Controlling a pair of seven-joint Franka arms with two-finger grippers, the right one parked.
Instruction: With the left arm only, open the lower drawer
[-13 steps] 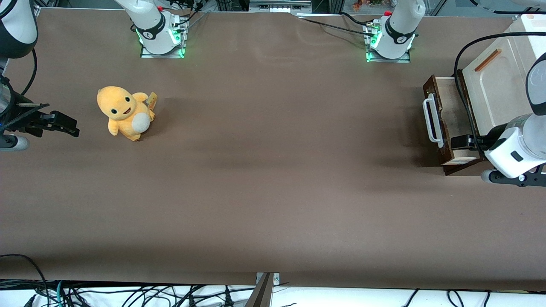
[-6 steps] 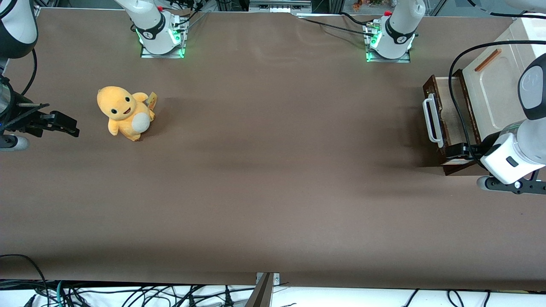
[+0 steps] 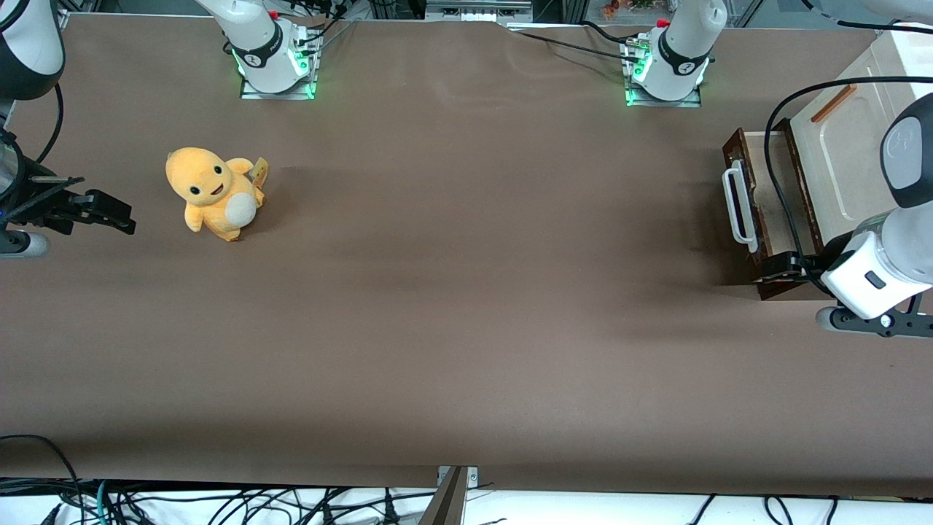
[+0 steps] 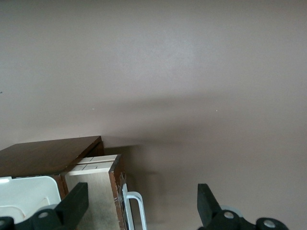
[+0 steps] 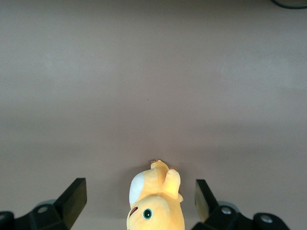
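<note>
The lower drawer (image 3: 776, 186) stands pulled out of the cabinet at the working arm's end of the table, its pale wood inside showing. Its dark brown front carries a white bar handle (image 3: 735, 204). The left arm (image 3: 871, 270) reaches over the drawer's end nearest the front camera. Its small black gripper (image 3: 783, 264) hovers above that corner, touching nothing. In the left wrist view the gripper (image 4: 141, 194) is open, its black fingers (image 4: 76, 199) spread wide. Below them lie the drawer (image 4: 93, 201) and its handle (image 4: 135, 211).
The cream cabinet (image 3: 845, 160) with a thin orange-brown handle (image 3: 834, 102) rises above the drawer. A yellow plush toy (image 3: 211, 193) sits toward the parked arm's end. Two arm bases (image 3: 273, 58) (image 3: 667, 65) stand at the table edge farthest from the camera.
The left gripper has slid from over the drawer's inside toward the front camera, to above the drawer's nearer corner. The drawer has stayed where it was.
</note>
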